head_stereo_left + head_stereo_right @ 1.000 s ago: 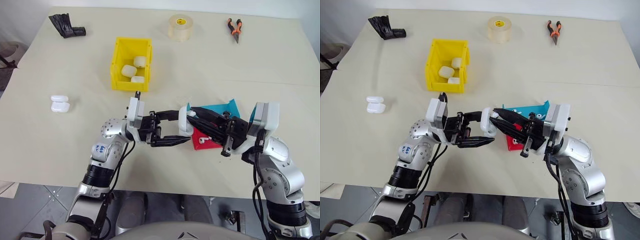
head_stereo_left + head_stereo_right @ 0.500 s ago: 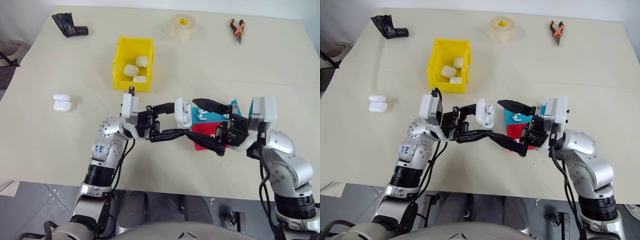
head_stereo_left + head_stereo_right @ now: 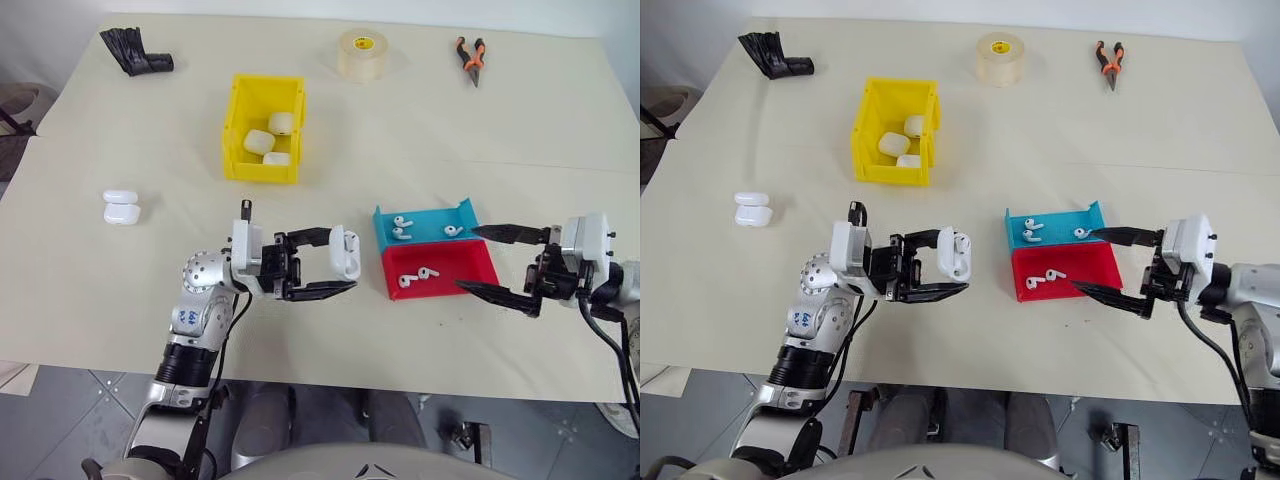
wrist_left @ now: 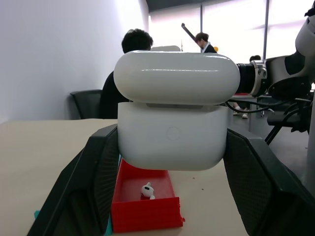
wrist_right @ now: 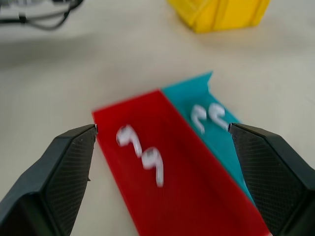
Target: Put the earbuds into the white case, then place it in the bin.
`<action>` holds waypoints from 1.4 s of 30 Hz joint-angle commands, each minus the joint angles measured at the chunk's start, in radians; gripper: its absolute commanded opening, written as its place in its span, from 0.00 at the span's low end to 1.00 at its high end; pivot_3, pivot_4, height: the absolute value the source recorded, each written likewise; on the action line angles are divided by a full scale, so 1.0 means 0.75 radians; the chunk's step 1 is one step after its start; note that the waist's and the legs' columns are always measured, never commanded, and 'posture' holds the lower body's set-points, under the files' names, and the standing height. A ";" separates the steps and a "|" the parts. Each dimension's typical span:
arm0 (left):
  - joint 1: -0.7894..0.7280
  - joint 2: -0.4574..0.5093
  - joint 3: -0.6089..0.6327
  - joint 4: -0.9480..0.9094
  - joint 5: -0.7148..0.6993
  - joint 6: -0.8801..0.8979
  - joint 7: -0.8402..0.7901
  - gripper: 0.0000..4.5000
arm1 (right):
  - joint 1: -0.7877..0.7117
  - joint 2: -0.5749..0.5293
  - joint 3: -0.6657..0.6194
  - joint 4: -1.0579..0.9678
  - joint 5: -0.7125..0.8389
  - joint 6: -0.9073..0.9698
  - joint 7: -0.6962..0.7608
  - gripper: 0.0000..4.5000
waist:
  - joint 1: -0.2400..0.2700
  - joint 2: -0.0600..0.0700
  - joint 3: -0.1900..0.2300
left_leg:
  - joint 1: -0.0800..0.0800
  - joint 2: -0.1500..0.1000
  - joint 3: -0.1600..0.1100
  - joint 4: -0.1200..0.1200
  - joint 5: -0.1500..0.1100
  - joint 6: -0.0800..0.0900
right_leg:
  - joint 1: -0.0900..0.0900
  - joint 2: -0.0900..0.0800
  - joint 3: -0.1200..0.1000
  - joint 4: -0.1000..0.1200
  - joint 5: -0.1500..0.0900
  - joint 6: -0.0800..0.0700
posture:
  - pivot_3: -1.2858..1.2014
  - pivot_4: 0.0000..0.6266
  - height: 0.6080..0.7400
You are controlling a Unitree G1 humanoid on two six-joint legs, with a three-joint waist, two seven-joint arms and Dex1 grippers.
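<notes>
My left gripper (image 3: pixel 343 262) is shut on the white case (image 3: pixel 346 252) and holds it above the table, left of the trays. In the left wrist view the case (image 4: pixel 172 128) sits between both fingers, its lid on top. Loose earbuds lie in the red tray (image 3: pixel 470 265), two of them (image 3: pixel 428 271), and more earbuds (image 3: pixel 403 221) lie in the blue tray (image 3: pixel 430 215). My right gripper (image 3: pixel 468 258) stands open at the trays' right end, holding nothing. The yellow bin (image 3: pixel 260 170) stands farther back, left of centre, with three white cases inside.
One more white case lies at the table's left. A tape roll (image 3: pixel 361 54), orange-handled pliers (image 3: pixel 470 56) and a black object (image 3: pixel 133 52) lie along the far edge. People sit in the background of the left wrist view.
My right gripper has opened and drawn away to the right, from the case to the trays' right end. The left gripper, still gripping the case, has shifted slightly left.
</notes>
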State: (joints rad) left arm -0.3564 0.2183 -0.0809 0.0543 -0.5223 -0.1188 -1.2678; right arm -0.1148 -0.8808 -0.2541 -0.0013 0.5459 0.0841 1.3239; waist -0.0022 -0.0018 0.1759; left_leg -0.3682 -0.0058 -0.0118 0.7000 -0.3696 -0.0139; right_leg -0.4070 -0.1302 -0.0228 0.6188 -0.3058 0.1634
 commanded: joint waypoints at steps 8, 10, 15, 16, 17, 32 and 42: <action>0.036 -0.020 -0.034 -0.056 0.003 -0.031 0.032 0.62 | -0.646 -0.169 0.389 0.165 -0.270 0.393 0.043 0.99 | -0.001 0.001 0.000 | -0.001 0.000 -0.003 0.001 0.000 -0.001 | -0.001 -0.001 0.000 0.000 0.000 0.000 | 0.52 0.24 1.00; 0.042 -0.019 -0.036 -0.062 0.003 -0.030 0.036 0.62 | -0.778 -0.155 0.480 0.239 -0.339 0.417 0.088 0.99 | 0.003 0.001 0.000 | -0.002 0.000 -0.003 0.000 0.000 -0.001 | -0.001 -0.001 -0.002 -0.001 0.000 0.000 | 0.52 0.24 1.00; 0.052 -0.021 -0.046 -0.072 0.009 -0.029 0.053 0.62 | -1.062 -0.088 0.722 0.461 -0.587 0.348 0.171 0.99 | -0.001 0.001 0.000 | -0.004 -0.001 -0.003 0.000 0.000 -0.001 | -0.001 -0.002 -0.003 -0.003 0.000 0.000 | 0.52 0.24 1.00; 0.053 -0.022 -0.049 -0.073 0.012 -0.029 0.058 0.62 | -1.113 -0.059 0.749 0.505 -0.619 0.342 0.173 0.99 | -0.003 0.001 0.000 | -0.004 -0.001 -0.003 -0.001 0.000 -0.001 | -0.002 -0.002 -0.003 -0.003 0.000 0.000 | 0.52 0.24 1.00; 0.052 -0.022 -0.051 -0.074 0.014 -0.028 0.064 0.62 | -1.157 -0.028 0.773 0.549 -0.647 0.329 0.175 0.99 | -0.004 0.001 0.000 | -0.004 0.000 -0.003 -0.001 0.000 -0.001 | -0.002 -0.002 -0.003 -0.003 0.000 0.000 | 0.52 0.24 1.00; 0.059 0.002 -0.063 -0.096 0.017 -0.003 0.113 0.62 | -1.302 0.232 0.900 0.856 -0.899 0.124 0.175 0.99 | -0.008 0.001 0.000 | -0.004 0.000 -0.003 0.000 0.001 -0.001 | -0.003 -0.002 -0.004 -0.001 0.000 0.000 | 0.52 0.24 1.00; 0.073 0.011 -0.057 -0.128 0.013 0.007 0.143 0.62 | -1.339 0.267 0.872 0.966 -0.952 0.087 0.160 0.99 | -0.031 0.001 0.000 | -0.004 0.000 -0.003 -0.001 0.001 -0.002 | -0.003 -0.002 -0.004 -0.001 0.000 0.000 | 0.52 0.24 1.00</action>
State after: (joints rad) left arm -0.3058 0.2235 -0.1273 0.0076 -0.5035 -0.1107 -1.1682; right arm -1.0948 -0.6801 0.4277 0.7171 -0.1706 0.1534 1.4483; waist -0.0255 -0.0009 0.1760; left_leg -0.3714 -0.0060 -0.0145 0.6996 -0.3689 -0.0152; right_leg -0.4091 -0.1316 -0.0260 0.6183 -0.3057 0.1634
